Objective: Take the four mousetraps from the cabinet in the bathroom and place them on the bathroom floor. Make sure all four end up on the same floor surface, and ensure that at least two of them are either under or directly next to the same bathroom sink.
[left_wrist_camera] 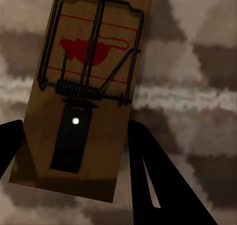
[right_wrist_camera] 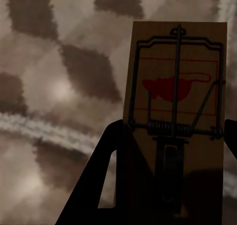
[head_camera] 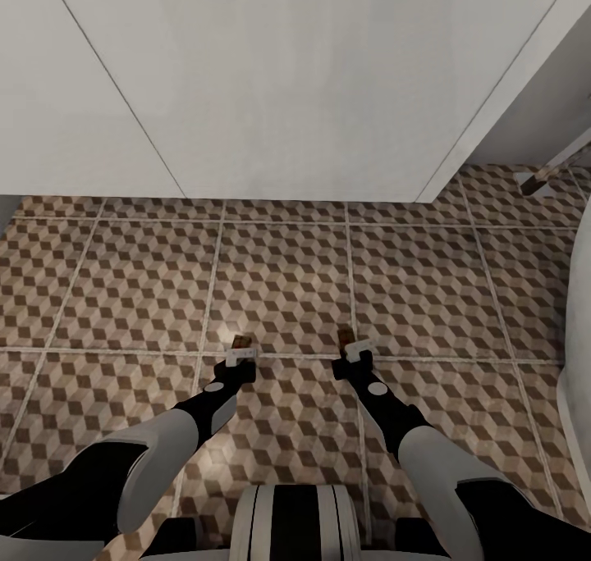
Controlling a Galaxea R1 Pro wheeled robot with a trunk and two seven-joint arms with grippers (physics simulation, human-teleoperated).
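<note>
Two mousetraps show, each a small brown board with dark wire and a red mouse print. My left gripper [head_camera: 240, 362] is shut on one mousetrap [left_wrist_camera: 94, 82], its dark fingers [left_wrist_camera: 148, 175] on either side of the board's end. My right gripper [head_camera: 355, 356] is shut on the other mousetrap [right_wrist_camera: 175, 101]. Both traps hang low over the cube-patterned bathroom floor [head_camera: 287, 282], near a grout line and a little apart from each other. Whether they touch the tiles I cannot tell. The white boxy sink [head_camera: 312, 85] stands just beyond them, its flat front reaching down toward the floor.
A white curved fixture [head_camera: 579, 339] bulges in at the right edge. Right of the sink, at the back, a small brown-tipped grey bar [head_camera: 542, 175] rests on the tiles. Open tiled floor lies between the grippers and the sink front.
</note>
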